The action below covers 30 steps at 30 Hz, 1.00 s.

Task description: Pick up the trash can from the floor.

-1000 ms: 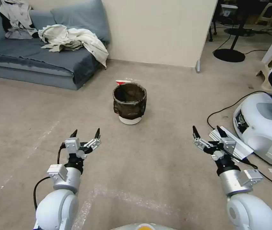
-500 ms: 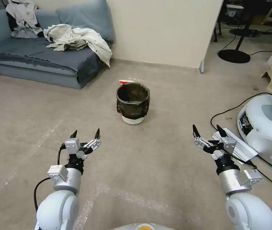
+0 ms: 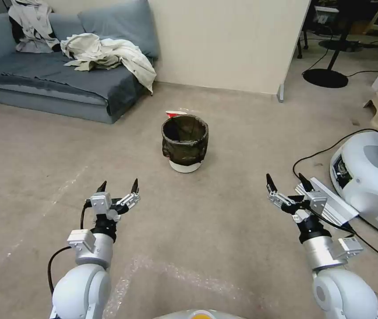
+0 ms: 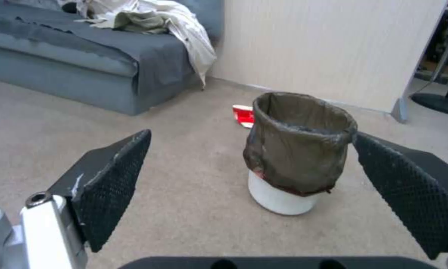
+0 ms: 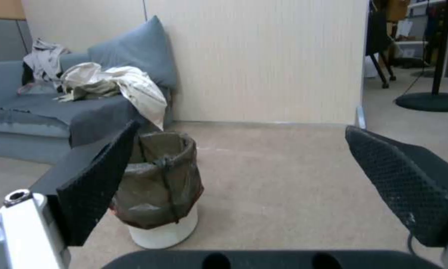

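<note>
Black mesh-padded fingers frame both wrist views, spread wide with nothing between them. Nearest the robot, the left gripper [image 3: 119, 187] is held well above the floor [image 3: 206, 230], released; the right gripper [image 3: 285, 184] hangs at about the same reach on the other side, also released. Neither touches anything.

Ahead of both and roughly between them stands the bin [image 3: 185, 142], upright on the floor, well apart from either gripper. White base, dark crinkled bag [image 4: 298, 149] folded over the rim and hanging most of the way down the wall. Mouth open and facing up; long axis vertical.

Bearing: from the left gripper the bin lies forward and a little to the right; in the left wrist view it sits almost between the fingers. From the right gripper it lies forward and clearly to the left; in the right wrist view one finger partly covers it [image 5: 159, 186]. Judged from the head view, the left arm is the nearer and better lined up, though the margin is not large.

Just behind the bin, a red-and-white crushed cup [image 4: 244, 115] lies on the floor, near its far side. Farther back, a grey sofa [image 3: 56, 84] with heaped clothes [image 3: 109, 55], then the pale wall [image 3: 224, 40].
</note>
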Motion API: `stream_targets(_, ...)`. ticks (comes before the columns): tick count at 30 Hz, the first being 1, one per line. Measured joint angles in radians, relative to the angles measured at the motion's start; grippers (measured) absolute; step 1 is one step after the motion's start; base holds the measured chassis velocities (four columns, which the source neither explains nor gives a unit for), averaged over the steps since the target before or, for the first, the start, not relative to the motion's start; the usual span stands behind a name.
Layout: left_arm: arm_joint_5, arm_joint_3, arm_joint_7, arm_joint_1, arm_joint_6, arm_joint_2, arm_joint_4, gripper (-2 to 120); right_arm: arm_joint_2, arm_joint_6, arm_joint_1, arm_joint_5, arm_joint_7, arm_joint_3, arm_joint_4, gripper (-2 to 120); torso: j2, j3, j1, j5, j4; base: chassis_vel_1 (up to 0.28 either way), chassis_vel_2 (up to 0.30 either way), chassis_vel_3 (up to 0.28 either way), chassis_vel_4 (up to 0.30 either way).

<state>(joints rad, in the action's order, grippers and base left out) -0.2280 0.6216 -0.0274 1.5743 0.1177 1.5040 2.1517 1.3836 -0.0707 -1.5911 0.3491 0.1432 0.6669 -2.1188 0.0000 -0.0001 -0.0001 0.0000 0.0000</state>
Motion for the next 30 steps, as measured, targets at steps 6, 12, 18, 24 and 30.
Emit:
stream_targets(6,0.001,-0.001,-0.001,-0.009,-0.002,-0.002,-0.010,100,0.003,0.003,0.003,-0.001,0.000,-0.001,0.003,100,0.000,0.000,0.000,-0.0001,0.0000,-0.128,0.131,0.130,-0.120)
stream_targets(12,0.001,-0.001,-0.002,-0.012,-0.005,-0.004,-0.017,100,0.005,0.003,0.003,-0.004,0.000,-0.002,0.003,100,0.000,0.000,0.000,0.0000,0.0000,-0.173,0.157,0.158,-0.164)
stream_targets(18,0.000,-0.002,-0.002,-0.013,-0.011,-0.004,-0.026,100,0.006,0.005,0.001,-0.008,0.000,-0.002,0.003,100,0.000,0.000,0.000,0.0000,-0.0001,-0.137,0.150,0.148,-0.139)
stream_targets(24,-0.002,-0.002,-0.003,-0.017,-0.013,-0.004,-0.035,100,0.006,0.006,0.002,-0.009,0.000,-0.004,0.005,100,0.000,0.000,0.000,0.0000,0.0000,-0.168,0.152,0.154,-0.158)
stream_targets(30,-0.002,-0.003,-0.003,-0.020,-0.014,-0.003,-0.040,100,0.006,0.006,0.004,-0.009,-0.001,-0.007,0.008,100,0.000,0.000,0.000,-0.0004,0.0000,-0.169,0.175,0.182,-0.175)
